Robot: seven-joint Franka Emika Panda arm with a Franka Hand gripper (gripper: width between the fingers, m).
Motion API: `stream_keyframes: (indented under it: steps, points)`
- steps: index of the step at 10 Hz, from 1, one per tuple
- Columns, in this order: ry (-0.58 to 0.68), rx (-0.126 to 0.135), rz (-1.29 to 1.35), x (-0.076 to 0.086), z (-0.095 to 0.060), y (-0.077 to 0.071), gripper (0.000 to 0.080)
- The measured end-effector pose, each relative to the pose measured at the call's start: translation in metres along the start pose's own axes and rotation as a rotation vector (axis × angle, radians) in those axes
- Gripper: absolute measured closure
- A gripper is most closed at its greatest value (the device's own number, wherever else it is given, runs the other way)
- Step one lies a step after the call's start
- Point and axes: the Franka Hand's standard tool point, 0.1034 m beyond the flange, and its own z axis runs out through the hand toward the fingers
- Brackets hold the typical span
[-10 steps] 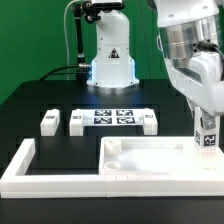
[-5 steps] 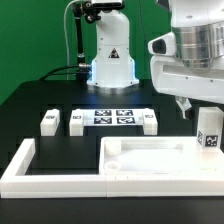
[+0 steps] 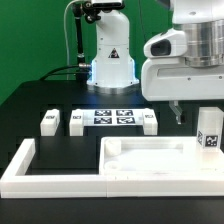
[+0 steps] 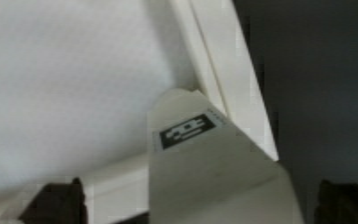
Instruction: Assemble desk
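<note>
The white rimmed tabletop (image 3: 150,160) lies flat at the front, inside the fence. One white tagged leg (image 3: 209,133) stands upright at its corner on the exterior view's right. My gripper (image 3: 200,108) hangs just above that leg, open and empty. In the wrist view the leg (image 4: 202,150) stands in the corner of the tabletop (image 4: 69,80), below and between my dark fingertips (image 4: 60,200), untouched; my gripper (image 4: 202,205) is wide open. Three more legs (image 3: 49,122), (image 3: 76,122), (image 3: 148,122) lie on the black table further back.
The marker board (image 3: 112,118) lies between the loose legs. The low white fence (image 3: 20,168) borders the front and the exterior view's left. The robot base (image 3: 110,55) stands at the back.
My gripper has let go of the leg at the tabletop's corner. The leg stays upright where it was.
</note>
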Motion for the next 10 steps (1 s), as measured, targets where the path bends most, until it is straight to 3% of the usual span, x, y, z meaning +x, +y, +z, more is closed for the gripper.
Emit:
stream_keyframes:
  steps: [1,2,3,4,5,9,10]
  points:
    - [-0.003,0.008,0.083,-0.001,0.001,-0.001,0.015]
    - [-0.003,0.008,0.073,-0.001,0.001,-0.001,0.0282]
    - [-0.004,0.011,0.131,-0.001,0.001,-0.001,0.0282]
    - [-0.004,0.011,0.218,-0.001,0.001,-0.002,0.0438]
    - [-0.004,0.01,0.272,-0.001,0.001,-0.001,0.0508]
    - [-0.014,0.012,0.586,0.001,-0.001,0.006,0.0508]
    - [-0.019,0.027,0.737,0.003,-0.002,0.008,0.0508]
